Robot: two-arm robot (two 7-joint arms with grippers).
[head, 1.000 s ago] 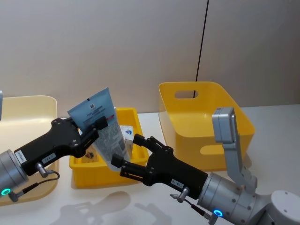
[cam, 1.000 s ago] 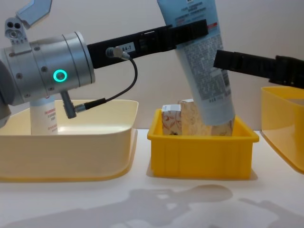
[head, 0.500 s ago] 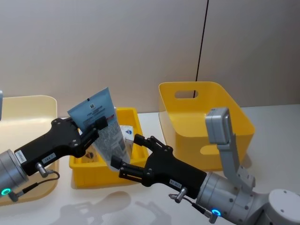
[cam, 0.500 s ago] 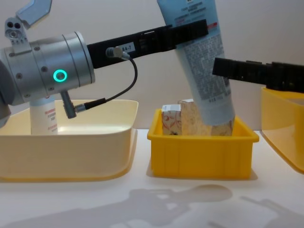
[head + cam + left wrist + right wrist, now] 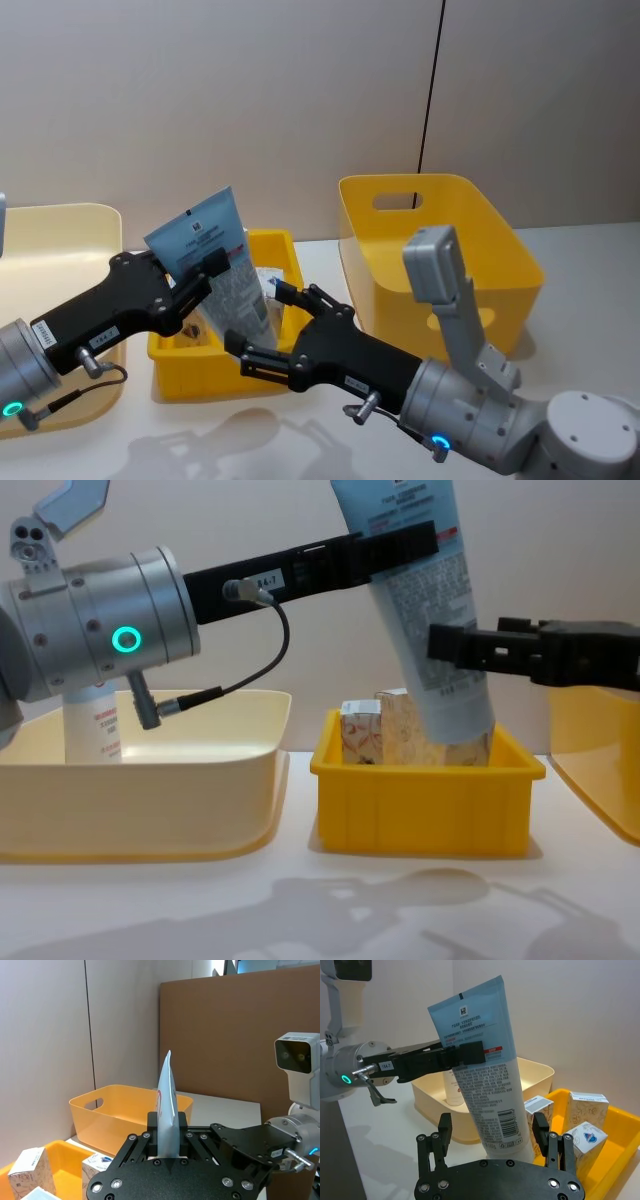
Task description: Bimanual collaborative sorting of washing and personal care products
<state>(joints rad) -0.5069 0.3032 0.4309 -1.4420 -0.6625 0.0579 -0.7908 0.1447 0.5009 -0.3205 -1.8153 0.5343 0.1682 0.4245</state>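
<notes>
Tube: pale-blue tube (image 5: 205,235) with dense small print, held up in the air at a tilt, crimped flat end uppermost. In the chest view its lower end (image 5: 455,715) dips to rim level of the small yellow bin, just in front of the cartons.
Left gripper: the left gripper (image 5: 205,272) is clamped across the tube's upper half, one finger on each flat face. In the left wrist view the tube (image 5: 167,1105) stands edge-on between the closed fingers.
Right gripper: the right gripper (image 5: 258,318) reaches in from the right at the tube's lower half. Its fingers (image 5: 444,1132) are spread, one on each side of the tube (image 5: 485,1090). A gap shows on the bottle side. Whether the other finger touches the tube cannot be told.
Cartons: small marbled cartons (image 5: 362,735) stand upright in the bin, close together. The right wrist view shows three (image 5: 587,1105).
Bottle: white bottle (image 5: 92,730) with red lettering, upright in the cream tub, partly behind the left arm.
Bin: small yellow bin (image 5: 420,800) on the table, between the two tubs.
Cream tub: the cream tub (image 5: 150,800) sits on the robot's left, just beside the bin.
Yellow tub: the tall yellow tub (image 5: 440,250) with a handle slot sits on the right, apart from the bin.
Table: white table (image 5: 300,910), with the arms' shadows in front of the bin.
</notes>
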